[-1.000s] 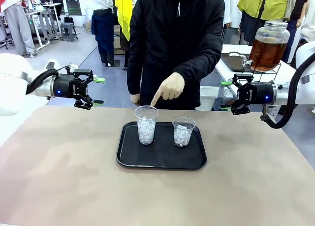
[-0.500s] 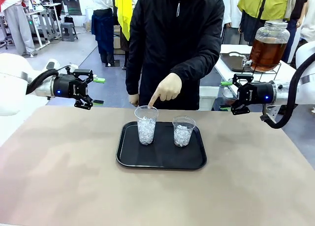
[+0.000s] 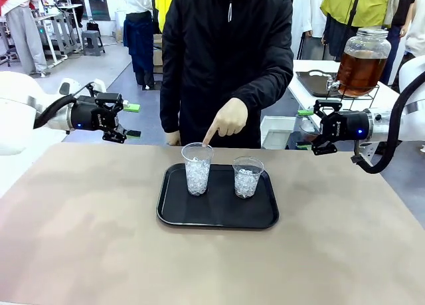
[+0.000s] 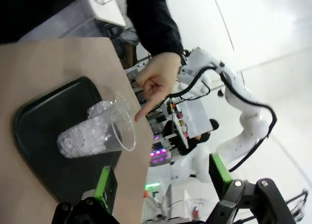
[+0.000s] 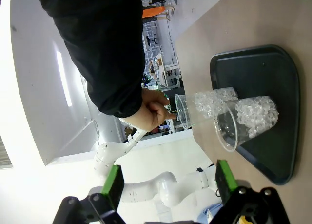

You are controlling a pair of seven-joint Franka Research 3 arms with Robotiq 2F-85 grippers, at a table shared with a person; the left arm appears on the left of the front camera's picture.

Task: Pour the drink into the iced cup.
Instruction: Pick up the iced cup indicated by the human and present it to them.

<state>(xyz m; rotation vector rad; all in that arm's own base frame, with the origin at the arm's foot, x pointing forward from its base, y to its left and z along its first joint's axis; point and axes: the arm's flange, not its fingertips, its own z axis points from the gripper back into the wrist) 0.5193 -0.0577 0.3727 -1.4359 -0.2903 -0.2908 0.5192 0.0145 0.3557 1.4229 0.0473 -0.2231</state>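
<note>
Two clear cups of ice stand on a black tray (image 3: 172, 215) at mid-table: a taller cup (image 3: 197, 169) on the left and a shorter cup (image 3: 247, 177) on the right. A person's hand (image 3: 229, 119) points a finger down at the taller cup's rim. The amber drink (image 3: 358, 72) fills a glass jar on a side table at the back right. My left gripper (image 3: 132, 121) hovers open past the table's far left edge, and my right gripper (image 3: 307, 129) hovers open at the far right. The left wrist view shows the taller cup (image 4: 95, 133) and the pointing hand (image 4: 156, 82); the right wrist view shows both cups (image 5: 209, 104) (image 5: 251, 116).
The person in a black jacket (image 3: 226, 59) stands at the far side behind the tray. The brown tabletop (image 3: 80, 252) lies bare around the tray. The jar's side table (image 3: 319, 79) stands behind my right arm.
My left gripper has rolled and risen slightly. The person has shifted a little to the left, the finger still at the taller cup. My right gripper has not moved.
</note>
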